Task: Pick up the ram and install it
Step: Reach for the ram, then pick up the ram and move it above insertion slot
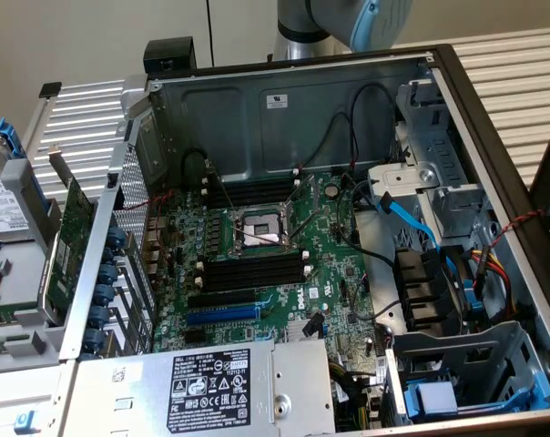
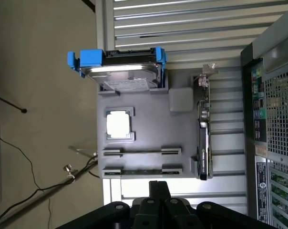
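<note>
In the wrist view the ram (image 2: 141, 171) is a thin green strip seen edge-on, lying in the nearer of two long slots of a grey holder tray (image 2: 182, 101). My gripper (image 2: 159, 185) hangs black over the tray's near edge, just short of the ram and not touching it. In the exterior view the open computer case shows its motherboard (image 1: 334, 273), with black memory slots (image 1: 252, 270) below the processor socket (image 1: 261, 232) and more memory slots (image 1: 252, 191) above it. The grey arm (image 1: 348, 23) rises behind the case.
The tray also holds a hard drive in a blue caddy (image 2: 122, 71), a square processor (image 2: 119, 124) and a green expansion card (image 2: 203, 129) standing on edge. The case's perforated rear wall (image 2: 272, 119) stands beside the tray. Cables and a power supply (image 1: 211, 382) crowd the case.
</note>
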Controlling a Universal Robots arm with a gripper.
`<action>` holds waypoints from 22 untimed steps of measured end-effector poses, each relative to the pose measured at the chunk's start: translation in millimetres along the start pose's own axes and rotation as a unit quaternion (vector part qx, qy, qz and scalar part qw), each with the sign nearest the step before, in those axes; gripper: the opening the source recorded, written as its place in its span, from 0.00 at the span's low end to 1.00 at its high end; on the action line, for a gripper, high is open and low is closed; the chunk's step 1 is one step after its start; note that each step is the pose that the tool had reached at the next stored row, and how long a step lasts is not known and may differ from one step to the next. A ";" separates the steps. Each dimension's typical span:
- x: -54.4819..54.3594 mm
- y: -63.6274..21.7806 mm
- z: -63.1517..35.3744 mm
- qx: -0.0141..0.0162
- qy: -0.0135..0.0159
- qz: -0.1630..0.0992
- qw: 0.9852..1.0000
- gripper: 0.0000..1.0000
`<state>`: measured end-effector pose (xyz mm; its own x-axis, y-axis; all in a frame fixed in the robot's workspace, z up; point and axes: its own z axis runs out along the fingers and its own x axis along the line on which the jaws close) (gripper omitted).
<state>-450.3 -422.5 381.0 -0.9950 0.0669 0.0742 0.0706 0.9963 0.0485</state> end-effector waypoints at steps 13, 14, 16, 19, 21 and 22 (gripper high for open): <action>0.3 0.1 0.1 0.000 0.000 0.000 1.000 0.11; 0.5 0.0 0.1 0.000 0.000 0.000 1.000 0.11; 1.4 0.3 0.1 0.000 0.000 -0.002 1.000 0.11; 1.4 0.2 0.3 0.002 0.001 -0.024 1.000 0.11; 1.5 0.2 0.2 0.003 0.002 -0.042 0.999 0.11; 1.4 0.2 0.3 0.004 0.002 -0.052 0.999 0.11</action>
<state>-451.7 -422.2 380.8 -0.9966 -0.0374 0.0730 -0.0339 0.9982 0.0486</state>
